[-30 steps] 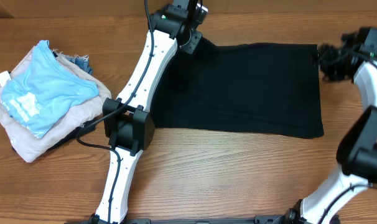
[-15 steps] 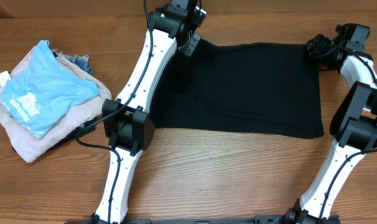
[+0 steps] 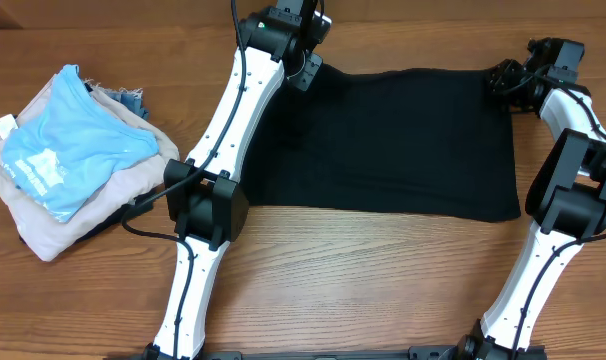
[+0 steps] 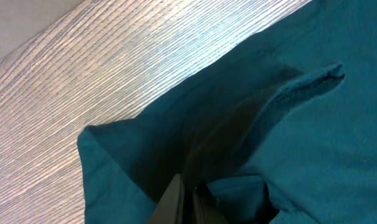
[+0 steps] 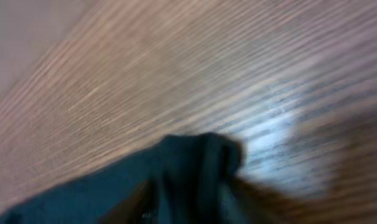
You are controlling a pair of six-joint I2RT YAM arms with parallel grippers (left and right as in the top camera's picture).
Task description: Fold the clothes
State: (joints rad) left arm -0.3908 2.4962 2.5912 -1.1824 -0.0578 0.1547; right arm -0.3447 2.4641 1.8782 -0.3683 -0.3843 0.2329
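Observation:
The clothes, a black shirt (image 3: 383,140), lie spread flat across the middle of the table as a wide rectangle. My left gripper (image 3: 301,62) is at the shirt's far left corner. In the left wrist view the jaws (image 4: 190,186) are shut on a raised fold of the shirt (image 4: 313,143). My right gripper (image 3: 503,78) sits on the far right corner. The right wrist view is blurred, but a bunched peak of the shirt (image 5: 195,155) stands under the two still closing fingers of the right gripper (image 5: 188,199).
A pile of other garments lies at the left, a light blue one (image 3: 68,140) on top of a pale beige one (image 3: 43,215). The left arm (image 3: 223,130) stretches along the shirt's left side. The right arm (image 3: 573,200) stands past its right edge.
The right gripper moved left from beyond the shirt onto its far right corner, and its jaws narrowed onto the cloth. The left gripper and the shirt's body stayed put.

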